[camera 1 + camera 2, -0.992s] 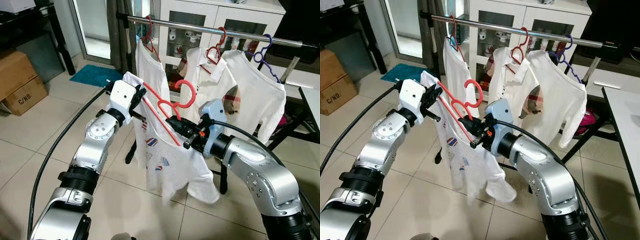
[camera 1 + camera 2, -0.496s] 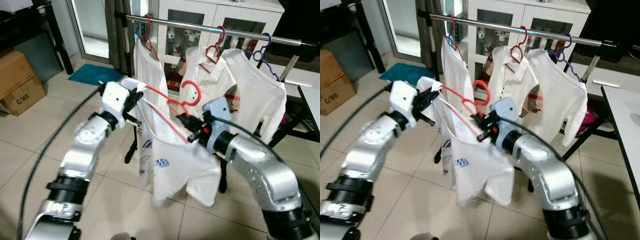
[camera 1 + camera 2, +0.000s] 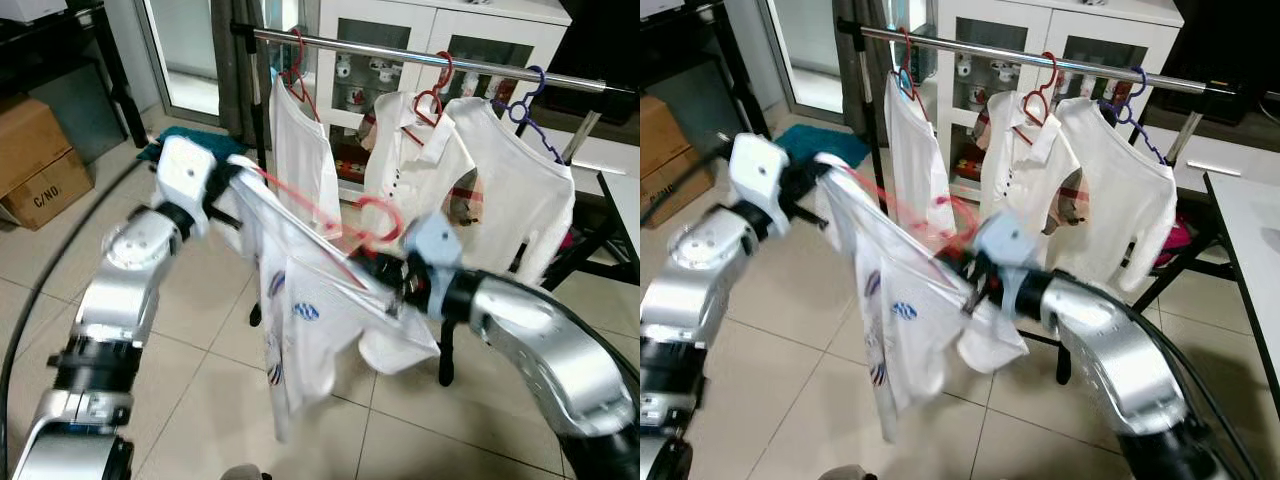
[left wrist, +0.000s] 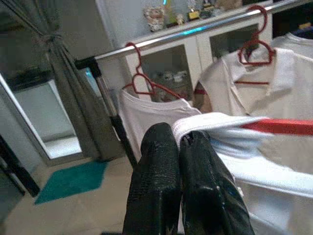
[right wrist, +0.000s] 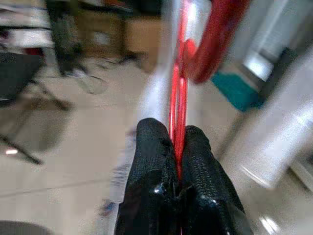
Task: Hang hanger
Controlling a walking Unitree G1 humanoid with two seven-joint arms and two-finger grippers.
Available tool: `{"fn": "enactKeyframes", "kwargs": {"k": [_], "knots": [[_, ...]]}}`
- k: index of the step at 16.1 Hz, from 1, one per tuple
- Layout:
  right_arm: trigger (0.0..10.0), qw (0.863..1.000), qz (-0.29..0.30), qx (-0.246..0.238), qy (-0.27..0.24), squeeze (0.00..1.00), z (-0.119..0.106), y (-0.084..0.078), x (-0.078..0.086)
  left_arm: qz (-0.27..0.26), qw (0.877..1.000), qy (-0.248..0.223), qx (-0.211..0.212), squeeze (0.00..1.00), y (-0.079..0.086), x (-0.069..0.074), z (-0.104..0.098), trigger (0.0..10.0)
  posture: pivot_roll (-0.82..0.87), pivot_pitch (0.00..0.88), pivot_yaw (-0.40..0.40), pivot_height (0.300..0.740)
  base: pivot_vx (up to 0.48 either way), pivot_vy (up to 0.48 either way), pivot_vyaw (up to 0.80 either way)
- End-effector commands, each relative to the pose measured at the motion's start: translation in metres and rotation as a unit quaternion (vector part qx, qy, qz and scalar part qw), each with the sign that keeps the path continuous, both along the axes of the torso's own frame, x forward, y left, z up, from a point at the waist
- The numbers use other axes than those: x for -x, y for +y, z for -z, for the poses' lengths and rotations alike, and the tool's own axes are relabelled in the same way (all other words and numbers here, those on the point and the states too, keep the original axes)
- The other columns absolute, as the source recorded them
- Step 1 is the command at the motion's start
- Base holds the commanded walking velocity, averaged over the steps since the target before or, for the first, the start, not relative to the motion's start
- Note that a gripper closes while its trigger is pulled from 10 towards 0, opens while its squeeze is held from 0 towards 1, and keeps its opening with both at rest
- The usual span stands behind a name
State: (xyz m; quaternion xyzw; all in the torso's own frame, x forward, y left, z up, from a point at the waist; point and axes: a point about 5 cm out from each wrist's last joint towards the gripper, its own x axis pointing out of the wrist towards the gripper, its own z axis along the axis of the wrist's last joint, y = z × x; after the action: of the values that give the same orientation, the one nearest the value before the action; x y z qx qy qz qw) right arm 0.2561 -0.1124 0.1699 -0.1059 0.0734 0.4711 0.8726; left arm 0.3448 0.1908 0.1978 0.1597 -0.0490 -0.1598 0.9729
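I hold a red hanger carrying a white printed T-shirt in front of the clothes rail. My right gripper is shut on the hanger's red neck just below the hook. At the shirt's far shoulder my left gripper is shut on the white cloth and the hanger's arm under it. The hanger is tilted, its hook below the rail and apart from it. The picture is blurred by motion.
Three garments hang on the rail: a white shirt on a red hanger, a collared shirt and a white top on a purple hanger. Behind stands a white cabinet. Cardboard boxes sit far left, a table edge right.
The left arm has swung to the left with its end of the hanger and shirt. The left gripper has gone up and out to the left, and the shirt now hangs more stretched and tilted.
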Motion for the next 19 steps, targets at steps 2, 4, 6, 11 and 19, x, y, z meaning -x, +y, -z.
{"fn": "enactKeyframes", "kwargs": {"k": [2,4,6,11,19], "knots": [[0.0,0.998,-0.040,0.018,0.044,0.00,0.010,-0.011,0.013,-0.108,0.993,-0.040,0.016,0.00,0.041,-0.004,-0.024,0.0,-0.02,0.000,-0.030,0.740,0.000,0.000,0.00],[0.0,0.996,-0.059,0.010,0.063,0.00,0.013,-0.012,0.019,-0.119,0.991,-0.037,0.039,0.00,0.045,-0.004,-0.023,0.0,-0.02,0.000,-0.028,0.740,0.000,0.000,0.00],[0.0,0.995,-0.043,0.048,0.076,0.00,0.023,-0.016,0.019,-0.102,0.994,-0.029,0.039,0.00,0.040,-0.004,-0.018,0.0,-0.02,0.000,-0.026,0.740,0.000,0.000,0.00],[0.0,0.985,0.149,0.020,0.084,0.00,0.019,-0.016,-0.021,0.090,0.992,0.012,-0.089,0.00,-0.024,0.009,0.008,0.0,-0.02,0.000,-0.027,0.740,0.000,0.000,0.00],[0.0,0.982,0.155,-0.068,0.083,0.00,0.003,0.006,-0.022,0.102,0.990,0.010,-0.095,0.00,-0.043,0.008,0.023,10.0,-0.02,0.000,-0.016,0.740,0.000,0.000,0.00]]}}
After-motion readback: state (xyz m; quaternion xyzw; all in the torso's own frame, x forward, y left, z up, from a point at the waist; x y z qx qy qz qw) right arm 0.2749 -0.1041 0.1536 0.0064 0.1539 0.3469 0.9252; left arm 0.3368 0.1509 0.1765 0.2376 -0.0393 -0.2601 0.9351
